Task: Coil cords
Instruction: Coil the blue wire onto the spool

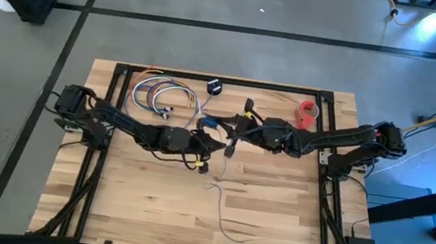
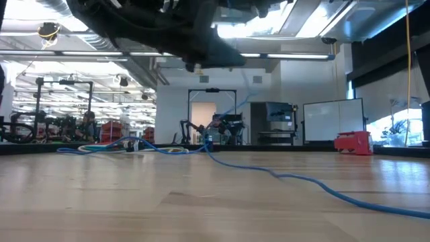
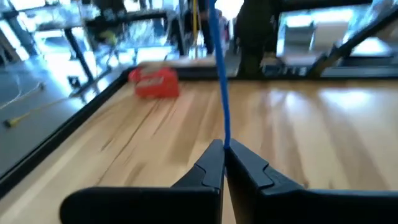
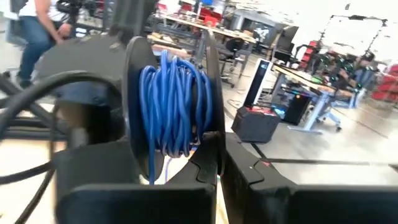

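The thin blue cord is partly wound on a small black round spool (image 4: 174, 106), which also shows in the high view (image 1: 209, 123). The rest of the cord trails over the table (image 1: 222, 210) toward the near edge and lies along the wood in the low view (image 2: 302, 180). My left gripper (image 1: 217, 144) is shut on the cord (image 3: 222, 93) at the table's middle. My right gripper (image 1: 230, 130) is right beside it and is shut on the spool. My left gripper pinches the cord (image 3: 224, 142) between its two fingertips, which lie across it. From the fingers the cord runs straight and taut, up and away. My right gripper pinches the spool's one black rim (image 4: 210, 134) between its fingertips. The spool stands on edge above the fingers, with several turns of cord (image 4: 168, 118) wound on it.
A bundle of multicoloured looped wires (image 1: 163, 97) and a separate black disc (image 1: 214, 86) lie at the far side. A red object (image 1: 309, 112) lies at the far right and also shows in the left wrist view (image 3: 155, 82). A person (image 4: 34, 31) stands in the room beyond.
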Controlling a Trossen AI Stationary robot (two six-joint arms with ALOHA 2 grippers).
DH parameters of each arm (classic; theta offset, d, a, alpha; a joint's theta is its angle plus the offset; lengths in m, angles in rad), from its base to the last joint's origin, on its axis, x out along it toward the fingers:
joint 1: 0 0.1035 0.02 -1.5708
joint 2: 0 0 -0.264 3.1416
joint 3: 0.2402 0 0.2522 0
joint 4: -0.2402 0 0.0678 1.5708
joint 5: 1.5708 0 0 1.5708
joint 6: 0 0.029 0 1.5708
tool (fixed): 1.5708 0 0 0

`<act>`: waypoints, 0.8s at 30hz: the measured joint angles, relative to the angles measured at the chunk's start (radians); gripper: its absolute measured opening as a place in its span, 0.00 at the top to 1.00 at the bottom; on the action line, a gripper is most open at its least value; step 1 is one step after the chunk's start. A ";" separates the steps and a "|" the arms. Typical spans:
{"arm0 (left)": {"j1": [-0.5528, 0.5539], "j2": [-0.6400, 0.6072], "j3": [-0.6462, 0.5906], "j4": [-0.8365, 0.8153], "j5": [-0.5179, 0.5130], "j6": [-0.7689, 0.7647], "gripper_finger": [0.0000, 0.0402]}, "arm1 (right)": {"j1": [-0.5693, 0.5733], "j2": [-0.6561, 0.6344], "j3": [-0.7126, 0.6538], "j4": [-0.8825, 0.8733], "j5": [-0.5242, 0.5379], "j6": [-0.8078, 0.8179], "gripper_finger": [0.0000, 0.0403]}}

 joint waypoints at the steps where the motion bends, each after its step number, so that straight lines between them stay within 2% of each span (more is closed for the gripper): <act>1: 0.000 -0.019 0.000 -0.052 -0.012 -0.001 0.99 | 0.007 -0.002 0.000 0.000 0.002 -0.008 0.98; 7: -0.016 -0.157 0.003 -0.361 -0.113 -0.022 1.00 | 0.044 -0.004 0.000 0.013 0.023 -0.026 0.98; 15: -0.021 -0.427 0.000 -0.711 -0.133 -0.065 0.99 | 0.045 -0.007 0.005 0.001 0.016 -0.037 0.98; 20: -0.005 -0.586 -0.001 -0.771 -0.133 -0.079 1.00 | 0.043 -0.008 0.005 -0.007 -0.075 -0.043 0.98; 24: -0.001 -0.680 -0.001 -0.763 -0.128 -0.088 1.00 | 0.042 -0.008 0.005 -0.022 -0.084 -0.056 0.98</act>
